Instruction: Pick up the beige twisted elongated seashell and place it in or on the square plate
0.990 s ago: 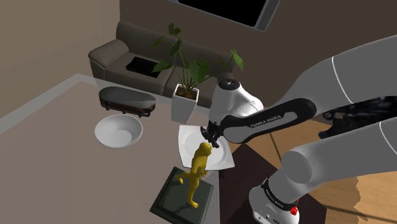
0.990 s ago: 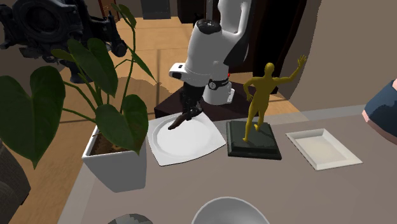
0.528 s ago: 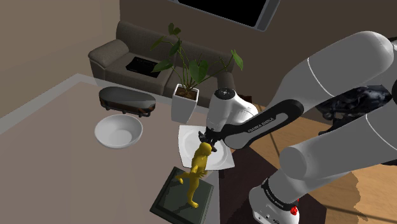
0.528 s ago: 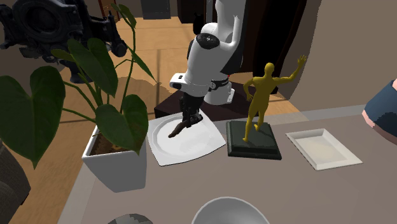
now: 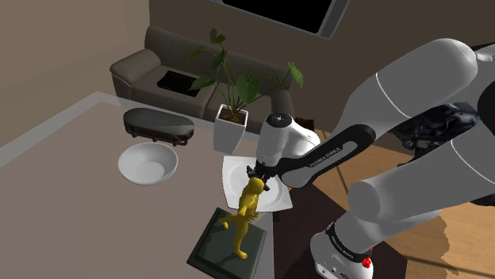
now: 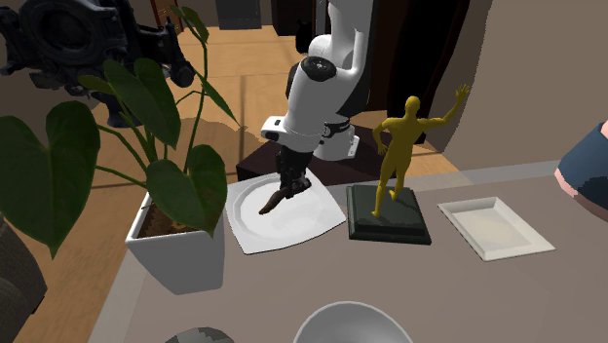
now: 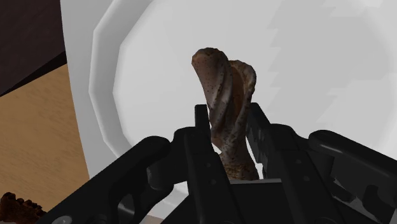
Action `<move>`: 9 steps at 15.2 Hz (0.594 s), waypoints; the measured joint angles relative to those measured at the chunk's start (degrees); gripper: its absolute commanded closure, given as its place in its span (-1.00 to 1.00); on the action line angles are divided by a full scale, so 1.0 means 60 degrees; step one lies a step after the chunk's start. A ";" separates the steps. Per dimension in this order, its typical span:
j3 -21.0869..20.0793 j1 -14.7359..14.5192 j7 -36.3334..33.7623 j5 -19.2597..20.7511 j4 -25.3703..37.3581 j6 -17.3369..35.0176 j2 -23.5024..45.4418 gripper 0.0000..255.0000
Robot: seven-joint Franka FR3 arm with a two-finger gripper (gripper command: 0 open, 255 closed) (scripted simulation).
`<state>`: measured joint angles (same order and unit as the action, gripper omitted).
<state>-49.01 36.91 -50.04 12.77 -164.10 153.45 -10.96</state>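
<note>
Gripper (image 6: 288, 187) clamped on seashell (image 6: 274, 199), fingers (image 7: 202, 137) pinching both sides of its thick end in wrist view. Shell reads mottled brown w/ a twisted spiral, not beige. It hangs slanted off the fingertips, narrow end pointing down toward the square plate (image 6: 292, 230). Can't tell if the tip is touching the plate surface or just above it.

Plate is white w/ a round well and sits at the table (image 5: 71, 150) edge nearest the stand. Wrist view has the shell (image 7: 224, 105) framed against the plate's well (image 7: 331, 70), so it's over the plate, not off to the side.

In shoulder view, gripper (image 5: 260, 173) is over the plate (image 5: 233, 171), partly behind the head of the gold figurine (image 5: 246, 210).

Neighbours: figurine (image 6: 399, 146) on dark base (image 6: 390, 222) just beside the plate. White planter (image 6: 175, 251) w/ big green leaves on the plate's other side. Small white tray (image 6: 495, 227) past the figurine. White bowl (image 5: 147, 165) and dark oval object (image 5: 159, 124) further out on the table.
</note>
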 measured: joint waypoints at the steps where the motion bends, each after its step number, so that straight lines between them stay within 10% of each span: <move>1: -0.0001 0.0001 -0.0001 0.0002 0.0000 0.0001 0.0001 -1.00; 6: -0.0001 0.0002 -0.0002 0.0003 0.0000 0.0002 0.0001 -1.00; 9: 0.0578 -0.1027 0.0890 -0.1282 0.0130 -0.0864 -0.0898 -1.00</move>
<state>-45.54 30.75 -44.70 5.08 -163.32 148.27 -16.35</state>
